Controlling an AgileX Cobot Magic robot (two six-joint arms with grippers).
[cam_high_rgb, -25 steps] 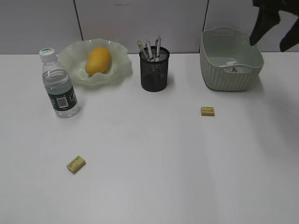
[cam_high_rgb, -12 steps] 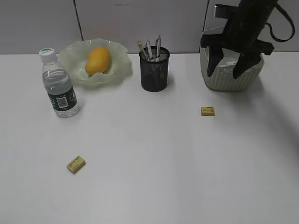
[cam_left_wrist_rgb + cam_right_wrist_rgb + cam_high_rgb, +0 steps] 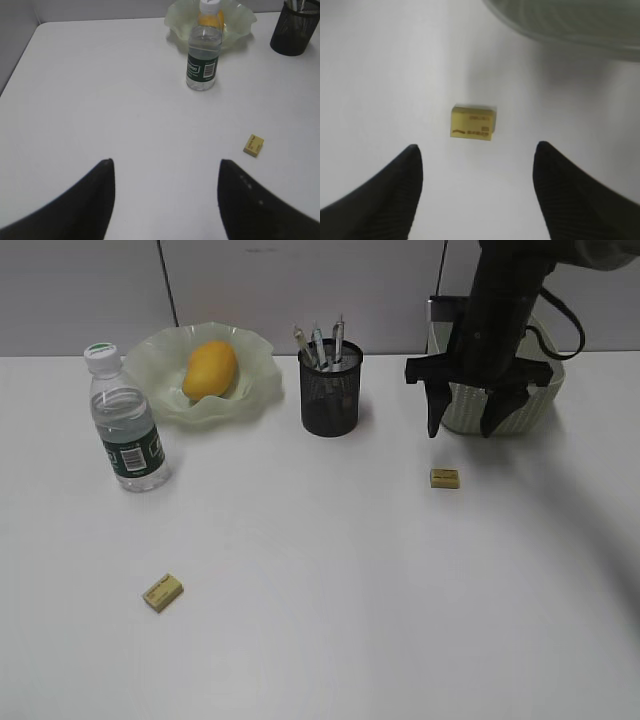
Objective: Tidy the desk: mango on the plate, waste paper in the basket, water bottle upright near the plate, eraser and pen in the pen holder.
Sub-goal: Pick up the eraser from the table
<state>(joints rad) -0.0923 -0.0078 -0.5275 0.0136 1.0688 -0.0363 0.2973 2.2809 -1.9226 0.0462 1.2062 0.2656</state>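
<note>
The mango (image 3: 210,369) lies in the ruffled green plate (image 3: 150,358). Beside the plate, the water bottle (image 3: 124,425) stands upright. Several pens (image 3: 320,344) stick out of the black mesh pen holder (image 3: 331,392). One yellow eraser (image 3: 445,478) lies in front of the basket (image 3: 462,408); my open, empty right gripper (image 3: 460,434) hangs just above and behind it. In the right wrist view that eraser (image 3: 473,123) lies just ahead of the gripper (image 3: 476,146). A second eraser (image 3: 163,592) lies front left. My left gripper (image 3: 165,162) is open over bare desk. The waste paper is hidden.
My right arm covers most of the basket and its inside. The left wrist view shows the bottle (image 3: 204,60), the plate (image 3: 240,20), the pen holder (image 3: 295,32) and the second eraser (image 3: 253,145) ahead. The desk (image 3: 320,590) is bare in the front middle.
My right arm has come down from the top right, past the basket, to hang over the eraser in front of it. Nothing on the desk has moved.
</note>
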